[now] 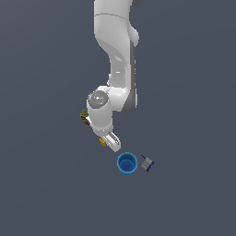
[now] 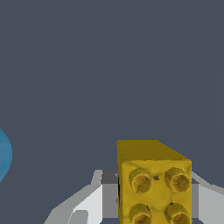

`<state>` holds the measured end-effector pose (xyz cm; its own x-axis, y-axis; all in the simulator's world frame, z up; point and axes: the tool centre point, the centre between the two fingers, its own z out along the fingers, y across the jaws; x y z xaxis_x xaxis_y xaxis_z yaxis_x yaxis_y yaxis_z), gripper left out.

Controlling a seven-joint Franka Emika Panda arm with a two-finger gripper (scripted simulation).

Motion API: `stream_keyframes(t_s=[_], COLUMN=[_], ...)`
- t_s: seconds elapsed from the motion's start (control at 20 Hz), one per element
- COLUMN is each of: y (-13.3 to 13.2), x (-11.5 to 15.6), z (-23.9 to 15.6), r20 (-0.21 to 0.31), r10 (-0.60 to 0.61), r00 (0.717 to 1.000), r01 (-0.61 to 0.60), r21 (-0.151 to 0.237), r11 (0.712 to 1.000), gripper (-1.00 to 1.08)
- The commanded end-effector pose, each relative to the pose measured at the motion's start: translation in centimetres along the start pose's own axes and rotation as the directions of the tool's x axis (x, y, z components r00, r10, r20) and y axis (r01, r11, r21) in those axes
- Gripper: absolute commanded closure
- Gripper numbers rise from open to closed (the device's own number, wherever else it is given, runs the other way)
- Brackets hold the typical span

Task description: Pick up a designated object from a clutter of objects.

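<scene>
The designated object, a tiny yellow studded block (image 2: 154,175), fills the space between my fingers in the wrist view, with a finger (image 2: 89,203) against each of its sides. In the exterior view the yellow block (image 1: 103,143) peeks out beside my gripper (image 1: 107,142), low over the floor. My gripper (image 2: 154,205) is shut on it. The rest of the clutter lies around: a round blue cup (image 1: 127,163), a small grey block (image 1: 147,163) and an olive multicoloured box (image 1: 84,115), half hidden behind the wrist.
The blue cup (image 2: 3,154) shows at the edge of the wrist view, a short way from the block. The white arm (image 1: 117,55) rises above the scene. The floor (image 1: 46,184) is plain dark grey.
</scene>
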<state>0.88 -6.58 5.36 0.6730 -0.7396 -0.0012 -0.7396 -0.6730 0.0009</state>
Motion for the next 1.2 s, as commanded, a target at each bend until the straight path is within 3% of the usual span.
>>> stream_keyframes(t_s=[0.0,1.15], y=[-0.2,-3.8], x=[0.4,5.7], z=[-1.6,-24.0], r20=[-0.001,-0.002], r10=[0.001,0.002], r00=[1.000,1.000], r01=[-0.001,-0.002], r21=[0.001,-0.001], r11=[1.000,1.000], gripper=[1.08,1.08])
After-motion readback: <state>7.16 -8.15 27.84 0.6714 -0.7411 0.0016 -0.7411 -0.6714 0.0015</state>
